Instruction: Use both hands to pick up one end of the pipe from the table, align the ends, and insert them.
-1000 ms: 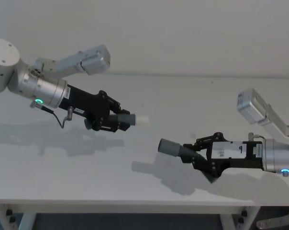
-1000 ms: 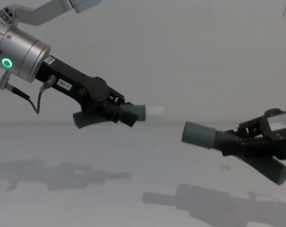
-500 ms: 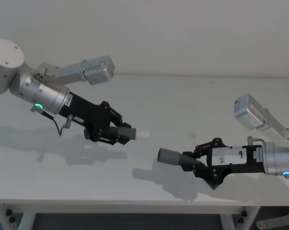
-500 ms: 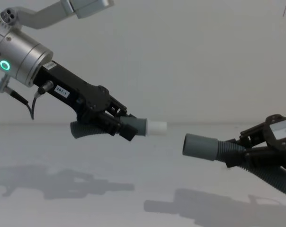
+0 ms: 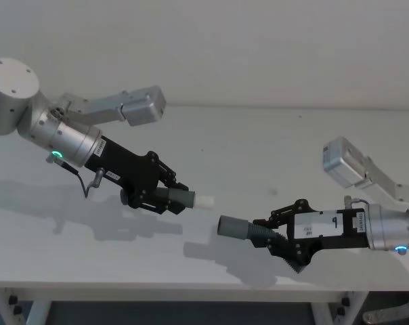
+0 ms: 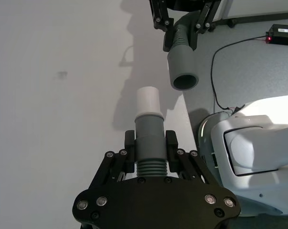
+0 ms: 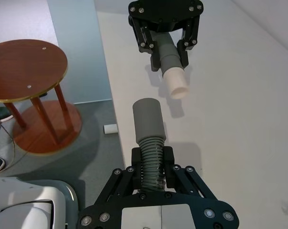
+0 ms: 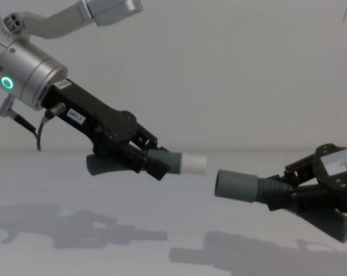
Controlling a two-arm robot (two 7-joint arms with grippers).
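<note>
Close above the table's front edge, the right gripper is clamping the bent ribbed hose, with its socket collar pointing toward 9 o'clock. A small open gap, narrower than a second ago, is separating it from the white plug tip. Farther back, the left gripper is pinching the other bent hose piece, its arm slanting down toward 4 o'clock over bare tabletop.

This looks like a robot test lab in a bare room. A plain white tabletop on a white metal frame stands before an empty pale wall at twelve o'clock. Beside it, the grey floor carries a black box with a red light and a loose cable. A round wooden side table stands nearby.
</note>
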